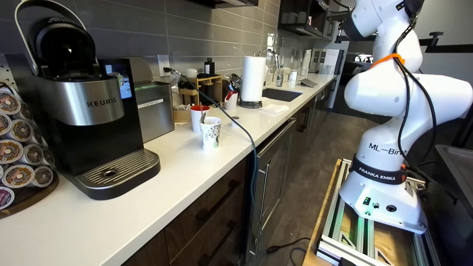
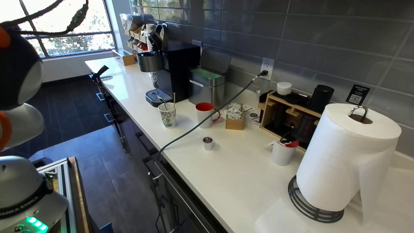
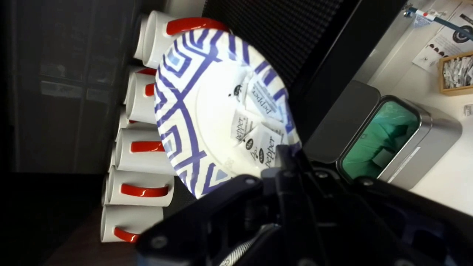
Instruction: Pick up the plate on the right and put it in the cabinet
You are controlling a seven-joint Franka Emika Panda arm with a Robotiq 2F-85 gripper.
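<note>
A white paper plate (image 3: 184, 122) with a blue-purple geometric rim is in the wrist view. Several pepper packets (image 3: 258, 144) lie on it. My gripper (image 3: 290, 150) is shut on the plate's edge near the bottom right of the plate. The plate appears tilted in this view. Behind it is a dark cabinet shelf (image 3: 273, 18) with a mesh surface; I cannot tell whether the plate touches it. The underside of a dark wall cabinet (image 1: 236, 3) shows at the top edge in an exterior view. The plate and gripper are out of view in both exterior views.
Several white mugs with red handles (image 3: 155, 177) stand in a row on the shelf, partly behind the plate. A metal bin with green liner (image 3: 425, 140) stands below. The counter (image 1: 184, 162) holds a coffee machine (image 1: 103, 99), a paper cup (image 1: 210, 135) and a paper towel roll (image 2: 346, 161).
</note>
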